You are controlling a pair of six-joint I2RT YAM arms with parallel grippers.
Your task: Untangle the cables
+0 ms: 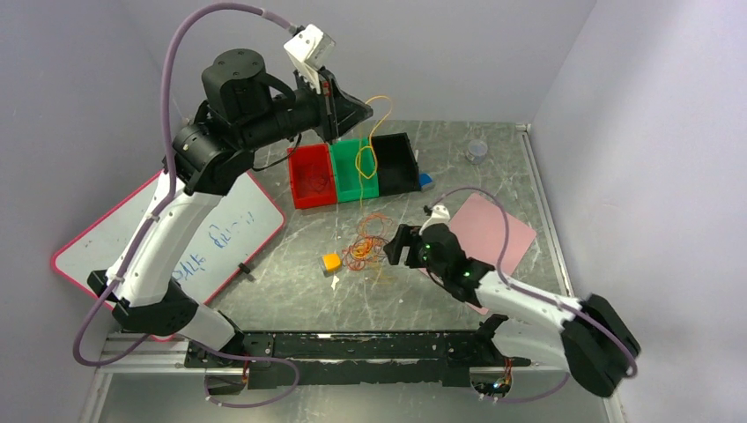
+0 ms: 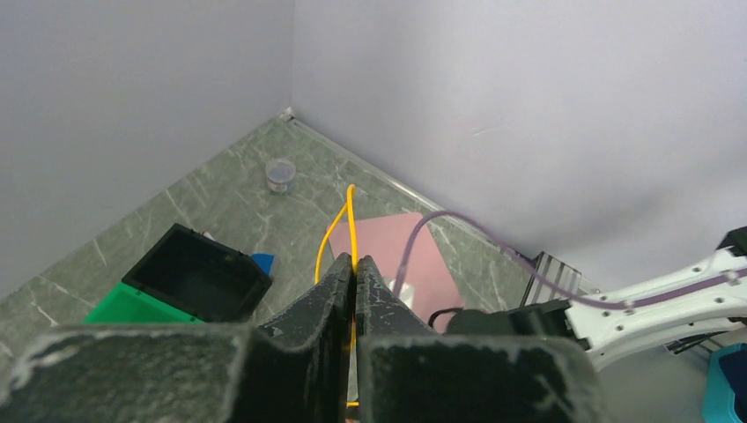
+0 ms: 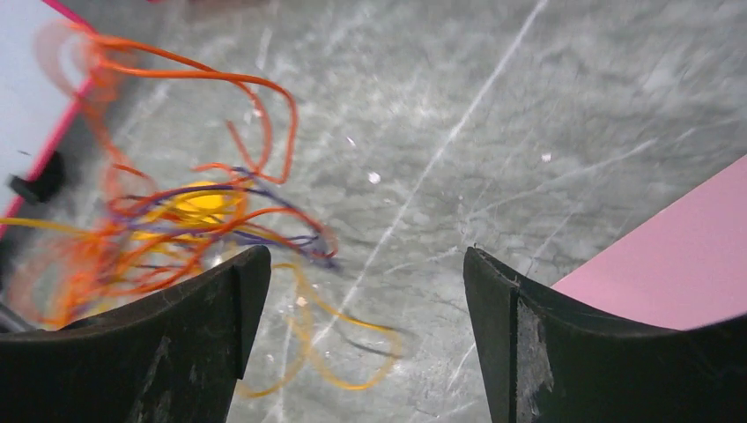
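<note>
Top view: left arm is raised high over the back of the worktop (image 1: 291, 282). The left claw (image 1: 366, 107) is pressed together on one yellow cable (image 1: 363, 159). That cable hangs steeply down past the green bin (image 1: 354, 181), which sits between the red bin (image 1: 311, 181) and the black bin (image 1: 394, 163). It appears to run on into the tangle of cables (image 1: 366, 249) lying mid-worktop. An orange cube (image 1: 331, 262) sits just left of the tangle. The right claw (image 1: 395, 248) is low, just beside the tangle on its right and pointing at it. The right arm is clearly the nearer one. A whiteboard (image 1: 176, 238) is far left and a pink sheet (image 1: 498, 231) is to the right.

Left wrist: left claw (image 2: 355, 263) fingers are shut tight with the yellow cable (image 2: 350, 211) pinched between them, and a loop sticks out past the tips. The black bin (image 2: 198, 273) and pink sheet (image 2: 414, 247) are below.

Right wrist: right claw (image 3: 363, 264) is spread wide with nothing between the fingers. The cables (image 3: 176, 220), orange, yellow and dark strands, lie off the left finger and not in the gap. The pink sheet (image 3: 669, 238) is at right.

Judgement: the yellow strand's long axis runs up from the heap to the left claw. The right claw would need to shift toward its left finger's side to pin the heap while the strand pulls free. Risk: the whole heap lifts with it.
</note>
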